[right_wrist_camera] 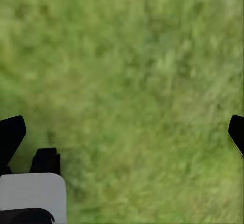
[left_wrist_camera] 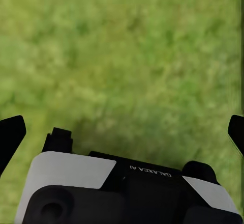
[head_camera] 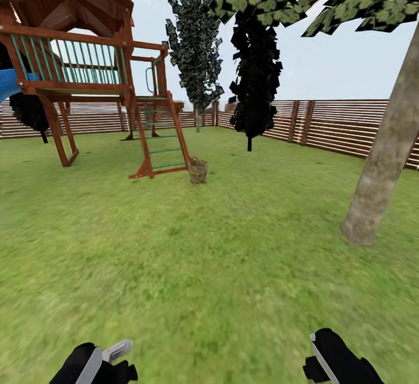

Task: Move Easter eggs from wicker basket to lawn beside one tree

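Observation:
The wicker basket stands far off on the lawn, just right of the play tower's ladder foot. Its inside is too small to make out, so the Easter eggs are hidden. A tree with a thick, pale, leaning trunk rises at the right, nearer than the basket. My left gripper hangs over bare grass with its fingers spread wide and nothing between them. My right gripper is likewise open over grass. Both arms sit low at the head view's bottom edge.
A wooden play tower with a ladder and a blue slide stands at the back left. Two dark, narrow columnar trees grow behind the basket. A slatted wooden fence runs along the lawn's far edge.

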{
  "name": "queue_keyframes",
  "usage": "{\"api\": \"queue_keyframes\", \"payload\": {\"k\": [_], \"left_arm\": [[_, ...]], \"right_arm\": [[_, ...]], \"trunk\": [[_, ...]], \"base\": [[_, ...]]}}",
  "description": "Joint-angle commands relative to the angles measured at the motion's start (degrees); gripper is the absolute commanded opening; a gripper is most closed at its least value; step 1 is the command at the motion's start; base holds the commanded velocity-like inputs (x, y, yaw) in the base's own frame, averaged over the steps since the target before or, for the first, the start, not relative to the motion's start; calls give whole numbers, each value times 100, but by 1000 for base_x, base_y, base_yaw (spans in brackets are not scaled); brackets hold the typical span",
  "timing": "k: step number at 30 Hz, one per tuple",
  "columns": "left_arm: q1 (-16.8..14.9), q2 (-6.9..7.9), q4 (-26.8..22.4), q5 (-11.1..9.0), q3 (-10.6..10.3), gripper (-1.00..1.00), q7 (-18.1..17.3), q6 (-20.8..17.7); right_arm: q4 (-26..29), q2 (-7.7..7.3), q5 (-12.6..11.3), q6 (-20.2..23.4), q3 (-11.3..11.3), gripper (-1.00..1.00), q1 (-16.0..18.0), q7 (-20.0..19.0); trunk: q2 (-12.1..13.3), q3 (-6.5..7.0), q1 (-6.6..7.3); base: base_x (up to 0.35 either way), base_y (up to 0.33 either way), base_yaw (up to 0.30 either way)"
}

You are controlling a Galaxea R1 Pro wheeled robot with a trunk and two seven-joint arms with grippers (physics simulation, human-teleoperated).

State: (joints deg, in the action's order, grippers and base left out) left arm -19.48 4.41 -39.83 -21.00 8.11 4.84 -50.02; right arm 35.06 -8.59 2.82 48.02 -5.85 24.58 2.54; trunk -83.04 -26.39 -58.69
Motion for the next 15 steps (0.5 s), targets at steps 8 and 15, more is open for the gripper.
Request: {"api": "queue_keyframes", "payload": {"k": [8, 15], "left_arm": [[-3, -1, -7, -62, 6, 100, 52, -25], [-3, -2, -7, -62, 6, 100, 52, -25]], "right_arm": [[4, -21, 17, 34, -29, 100, 3, 1], [3, -39, 9, 37, -29, 100, 3, 1]], "trunk": [[-3, -7, -4], [-3, -7, -4]], "base": [[350, 0, 117], [350, 0, 106]]}}
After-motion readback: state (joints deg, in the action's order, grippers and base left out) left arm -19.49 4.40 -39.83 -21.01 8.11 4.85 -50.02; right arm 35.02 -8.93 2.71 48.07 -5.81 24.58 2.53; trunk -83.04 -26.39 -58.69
